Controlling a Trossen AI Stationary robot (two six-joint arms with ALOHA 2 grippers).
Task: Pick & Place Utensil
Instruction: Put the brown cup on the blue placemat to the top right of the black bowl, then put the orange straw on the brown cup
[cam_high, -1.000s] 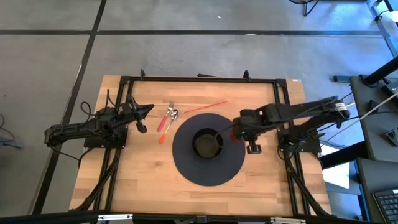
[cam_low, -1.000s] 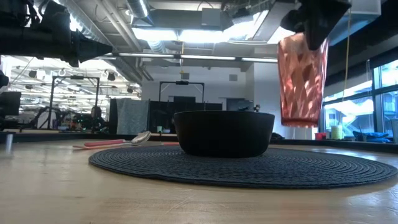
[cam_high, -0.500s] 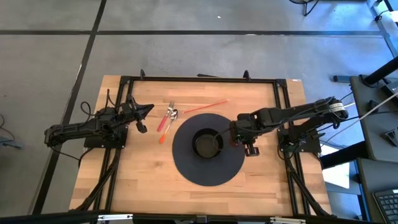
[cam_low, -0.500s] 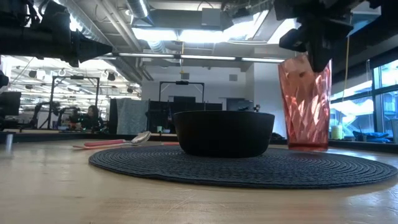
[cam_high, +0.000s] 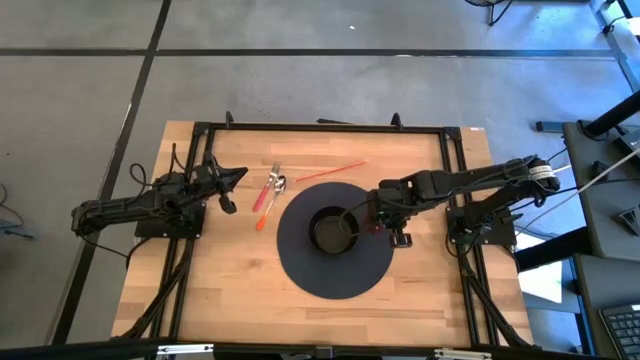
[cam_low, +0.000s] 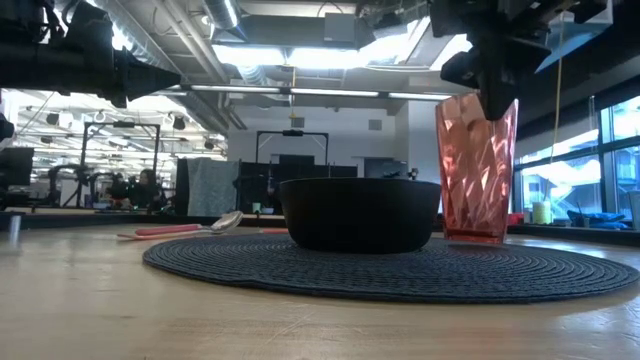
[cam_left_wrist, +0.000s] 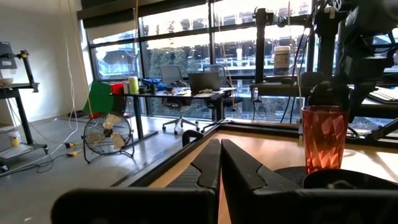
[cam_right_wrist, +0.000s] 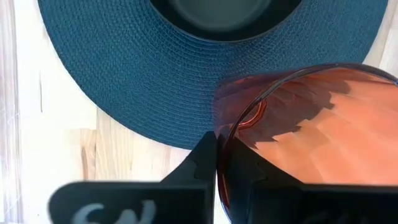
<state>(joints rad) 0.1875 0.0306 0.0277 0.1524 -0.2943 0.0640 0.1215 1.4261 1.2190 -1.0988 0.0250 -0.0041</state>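
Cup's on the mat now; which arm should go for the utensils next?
Probably left. The left gripper waits right beside the fork and spoon, while the right gripper is across the bowl, shut on the red cup's rim.

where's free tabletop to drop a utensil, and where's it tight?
Free: the bare wood on the table along its front edge below the placemat, and the back right corner past the red straw. Tight: the fork and spoon left of the bowl, and the right gripper clamping the cup.

Two dark jointed arms, black cables trailing, on black bases.
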